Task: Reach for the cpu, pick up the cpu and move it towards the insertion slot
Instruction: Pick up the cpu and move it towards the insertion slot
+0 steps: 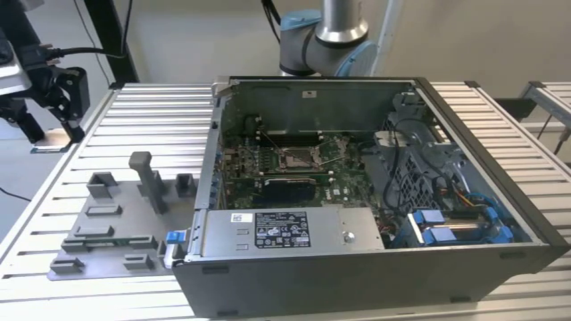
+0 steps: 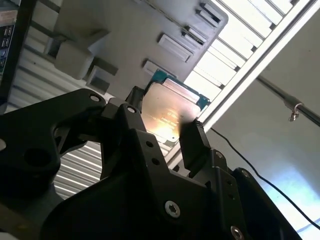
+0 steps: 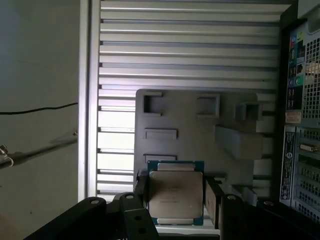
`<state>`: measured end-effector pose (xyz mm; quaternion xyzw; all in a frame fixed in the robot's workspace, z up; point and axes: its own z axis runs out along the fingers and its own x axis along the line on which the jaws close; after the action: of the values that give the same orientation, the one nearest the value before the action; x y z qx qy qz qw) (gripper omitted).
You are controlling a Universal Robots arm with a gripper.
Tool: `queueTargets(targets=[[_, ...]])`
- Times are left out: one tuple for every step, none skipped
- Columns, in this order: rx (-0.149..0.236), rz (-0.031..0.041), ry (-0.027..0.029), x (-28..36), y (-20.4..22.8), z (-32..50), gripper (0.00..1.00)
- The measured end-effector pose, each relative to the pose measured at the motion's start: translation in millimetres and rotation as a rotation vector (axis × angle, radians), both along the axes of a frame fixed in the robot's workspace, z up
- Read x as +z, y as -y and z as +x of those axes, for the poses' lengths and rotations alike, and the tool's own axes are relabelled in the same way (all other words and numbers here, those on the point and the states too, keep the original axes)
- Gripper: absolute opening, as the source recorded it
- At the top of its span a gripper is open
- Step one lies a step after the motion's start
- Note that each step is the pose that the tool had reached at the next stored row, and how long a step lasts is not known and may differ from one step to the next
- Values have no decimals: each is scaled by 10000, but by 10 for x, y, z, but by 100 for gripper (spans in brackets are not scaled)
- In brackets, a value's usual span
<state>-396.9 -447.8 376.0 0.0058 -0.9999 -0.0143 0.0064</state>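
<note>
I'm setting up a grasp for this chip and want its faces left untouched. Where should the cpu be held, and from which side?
Hold it by two opposite thin edges, coming in edge-on. The cpu is thin, flat and square, so its parallel edges suit a pinch. The gripper holds it this way in both wrist views, with the broad face bare.

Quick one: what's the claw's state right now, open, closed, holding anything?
Claw: closed, holding the cpu by two opposite edges.
</note>
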Motion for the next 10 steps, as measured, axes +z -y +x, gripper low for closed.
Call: queueTargets(targets=[[0, 0, -2, 0, 0, 34, 0], [0, 1, -4, -1, 0, 68, 0], [0, 1, -8, -1, 0, 110, 0], [0, 0, -12, 0, 0, 149, 0], [0, 0, -15, 0, 0, 188, 0], [-1, 1, -18, 0, 0, 236, 0], [-1, 1, -21, -1, 0, 278, 0], [0, 0, -24, 0, 0, 321, 0], [0, 0, -27, 0, 0, 364, 0], [0, 0, -29, 0, 0, 404, 0]])
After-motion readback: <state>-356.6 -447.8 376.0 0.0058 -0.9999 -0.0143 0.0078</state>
